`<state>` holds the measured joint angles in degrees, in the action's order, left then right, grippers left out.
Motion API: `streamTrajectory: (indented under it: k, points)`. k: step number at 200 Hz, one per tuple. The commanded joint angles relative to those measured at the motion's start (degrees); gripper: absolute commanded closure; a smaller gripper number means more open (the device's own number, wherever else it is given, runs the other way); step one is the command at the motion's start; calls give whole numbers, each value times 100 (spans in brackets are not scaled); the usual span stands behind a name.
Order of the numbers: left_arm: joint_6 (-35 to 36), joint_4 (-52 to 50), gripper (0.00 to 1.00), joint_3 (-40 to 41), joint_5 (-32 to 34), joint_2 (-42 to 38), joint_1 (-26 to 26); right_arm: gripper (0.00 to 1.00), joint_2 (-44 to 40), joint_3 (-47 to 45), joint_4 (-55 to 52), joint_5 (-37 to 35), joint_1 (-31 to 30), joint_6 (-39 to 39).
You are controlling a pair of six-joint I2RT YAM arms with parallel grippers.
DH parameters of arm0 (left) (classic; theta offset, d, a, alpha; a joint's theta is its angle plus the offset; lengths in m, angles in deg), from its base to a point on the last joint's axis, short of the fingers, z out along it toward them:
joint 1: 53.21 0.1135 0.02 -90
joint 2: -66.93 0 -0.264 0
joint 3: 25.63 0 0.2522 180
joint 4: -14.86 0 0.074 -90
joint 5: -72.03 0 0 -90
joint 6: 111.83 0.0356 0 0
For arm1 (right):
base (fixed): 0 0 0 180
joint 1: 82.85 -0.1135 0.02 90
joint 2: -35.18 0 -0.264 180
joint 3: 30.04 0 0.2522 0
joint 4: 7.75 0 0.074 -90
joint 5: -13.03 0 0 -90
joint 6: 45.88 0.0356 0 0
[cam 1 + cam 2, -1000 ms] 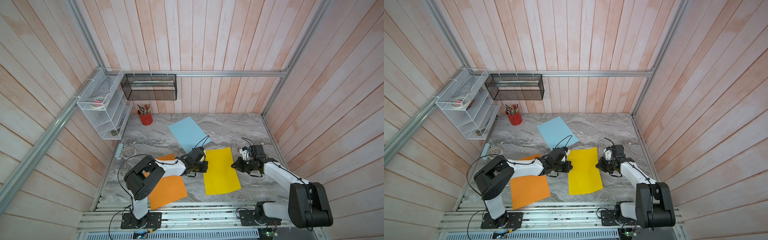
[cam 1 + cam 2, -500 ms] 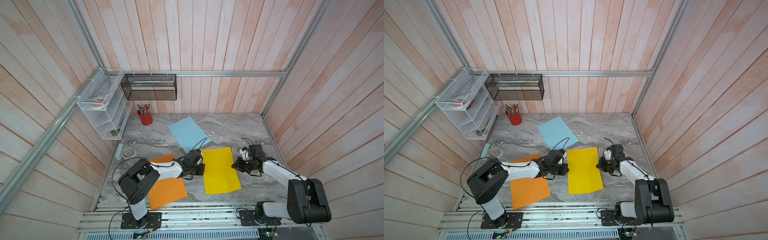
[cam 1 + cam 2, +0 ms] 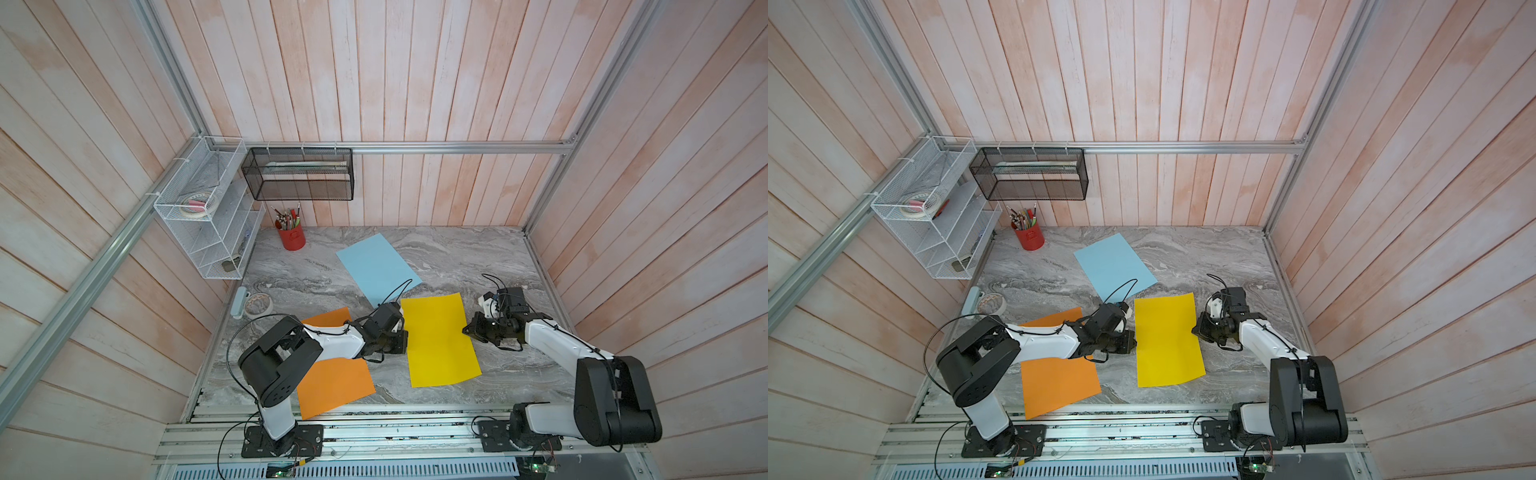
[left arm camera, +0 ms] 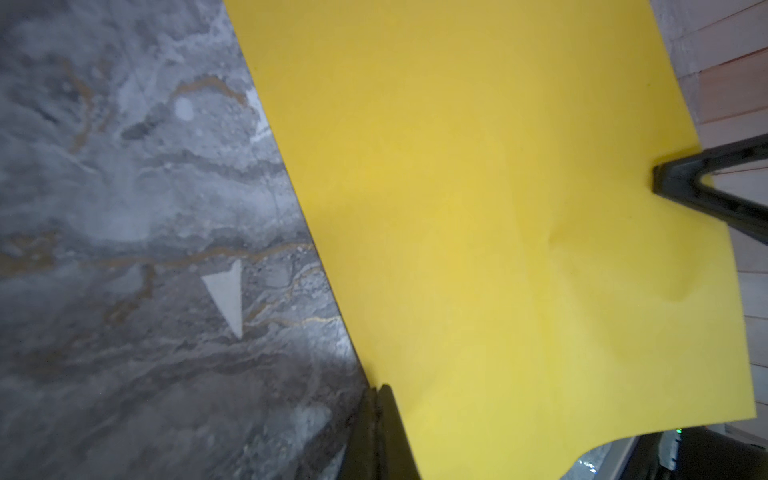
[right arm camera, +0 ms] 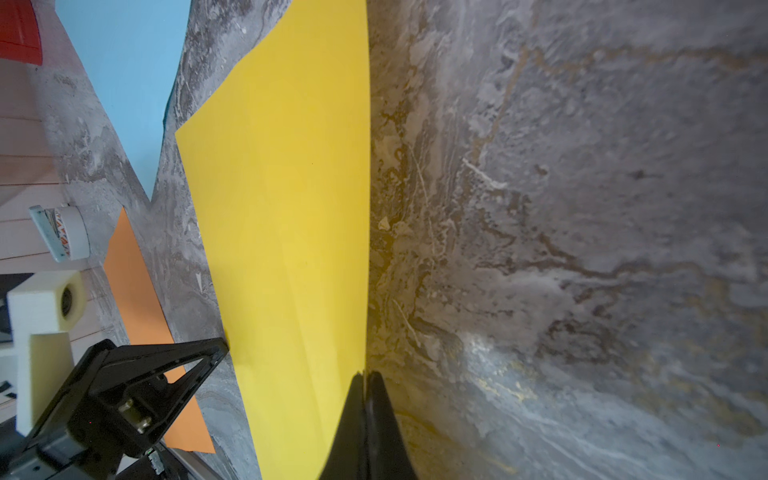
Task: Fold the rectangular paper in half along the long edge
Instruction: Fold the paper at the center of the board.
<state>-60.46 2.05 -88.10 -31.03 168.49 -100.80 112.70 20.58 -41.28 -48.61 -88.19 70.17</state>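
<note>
Yellow paper lies unfolded on the marble table, with one long edge toward each arm. The left gripper is clenched on the paper's left long edge about midway along it. The right gripper is clenched on the opposite edge. In each wrist view the edge runs into the closed jaws. A blue sheet lies near the paper's far left corner and an orange sheet lies left of the paper. Farther left, a tape roll bears red print too blurred to read.
</note>
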Motion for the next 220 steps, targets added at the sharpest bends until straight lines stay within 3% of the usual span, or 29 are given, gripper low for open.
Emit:
streamTrajectory:
  k: [1,65,157,220]
  points:
    - [-31,-87,100,174,109,62,-22,100,-52,141,-113,-65,-79,-25]
    - [-28,-61,100,230,39,156,-22,100,-120,331,-217,-91,-164,-2]
    - [-65,70,100,261,23,285,-22,100,-203,538,234,3,-1325,743]
    - [-92,100,100,239,5,339,-22,100,330,541,987,143,-2016,1255]
